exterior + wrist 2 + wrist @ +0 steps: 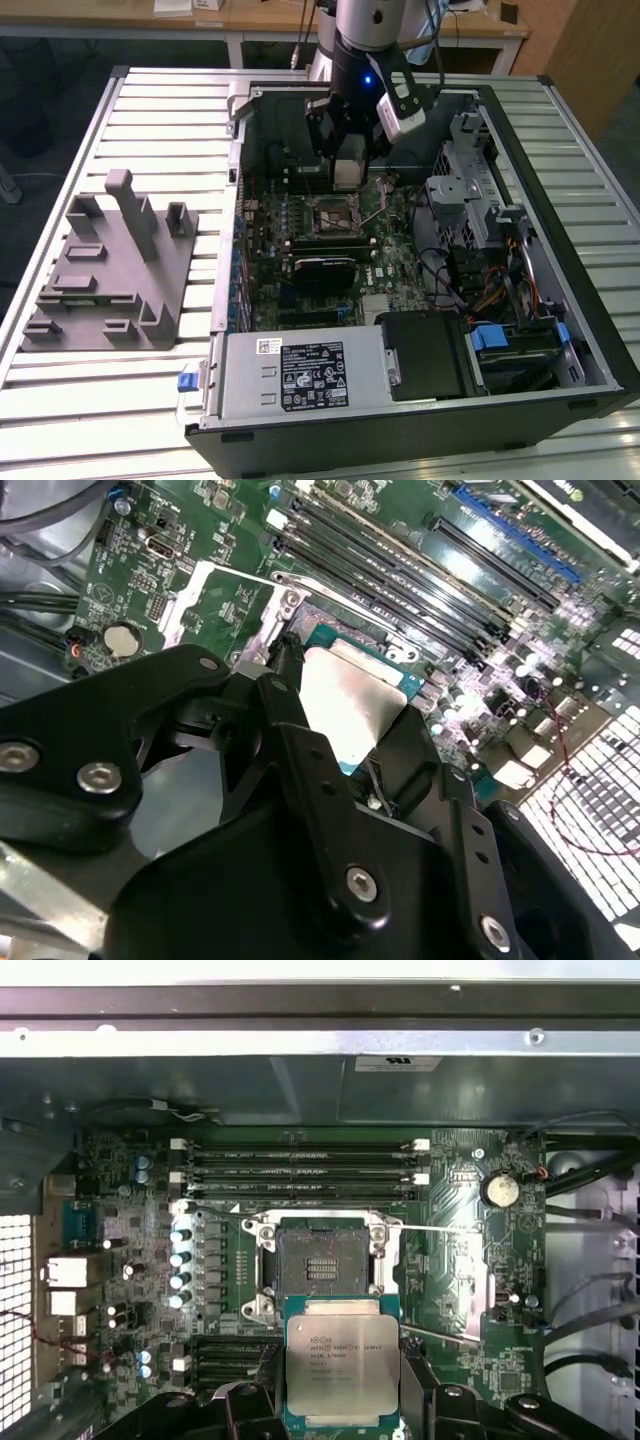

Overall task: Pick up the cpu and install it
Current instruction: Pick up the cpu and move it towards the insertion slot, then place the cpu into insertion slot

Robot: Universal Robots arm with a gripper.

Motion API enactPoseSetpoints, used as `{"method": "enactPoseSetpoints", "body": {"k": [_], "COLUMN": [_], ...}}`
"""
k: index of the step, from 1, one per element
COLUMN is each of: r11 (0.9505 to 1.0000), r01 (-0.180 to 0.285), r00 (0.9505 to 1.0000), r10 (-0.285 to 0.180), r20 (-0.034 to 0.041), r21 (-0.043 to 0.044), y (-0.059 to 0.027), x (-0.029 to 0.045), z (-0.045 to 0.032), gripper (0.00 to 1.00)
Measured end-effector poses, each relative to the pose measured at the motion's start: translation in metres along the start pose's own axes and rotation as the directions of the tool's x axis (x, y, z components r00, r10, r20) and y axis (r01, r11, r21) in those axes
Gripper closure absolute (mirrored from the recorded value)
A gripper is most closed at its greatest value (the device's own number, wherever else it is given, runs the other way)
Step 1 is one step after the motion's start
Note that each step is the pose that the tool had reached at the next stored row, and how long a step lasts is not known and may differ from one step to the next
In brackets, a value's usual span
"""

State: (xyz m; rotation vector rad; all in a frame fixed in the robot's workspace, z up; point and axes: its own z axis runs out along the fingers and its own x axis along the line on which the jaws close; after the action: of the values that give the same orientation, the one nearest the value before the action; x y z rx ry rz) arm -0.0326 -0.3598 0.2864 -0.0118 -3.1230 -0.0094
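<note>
Above motherboard [450,1260] inside open computer case [300,440]: gripper [340,1388] clamped on opposite edges of cpu [343,1358], chip held flat, clear of board. Empty socket [322,1260] lies just beyond chip, toward memory slots [300,1160].

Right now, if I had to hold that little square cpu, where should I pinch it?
Probably by two opposite thin edges, coming straight down from above. The cpu is a flat square held level, metal top up, so only its sides offer a grip. The gripper pinches it that way.
</note>
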Motion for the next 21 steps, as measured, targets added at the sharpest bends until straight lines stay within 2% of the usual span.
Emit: {"method": "enactPoseSetpoints", "body": {"k": [10,21], "r11": [1.0000,1.0000], "r01": [0.000,0.000], "r00": [1.0000,1.0000], "r10": [0.000,0.000], "r20": [0.0000,0.0000], "r21": [0.0000,0.0002], "y": [0.0005,0.0005], "x": [-0.0001,-0.0001], "z": [0.0123,0.0128], "gripper": [0.46,0.46]}}
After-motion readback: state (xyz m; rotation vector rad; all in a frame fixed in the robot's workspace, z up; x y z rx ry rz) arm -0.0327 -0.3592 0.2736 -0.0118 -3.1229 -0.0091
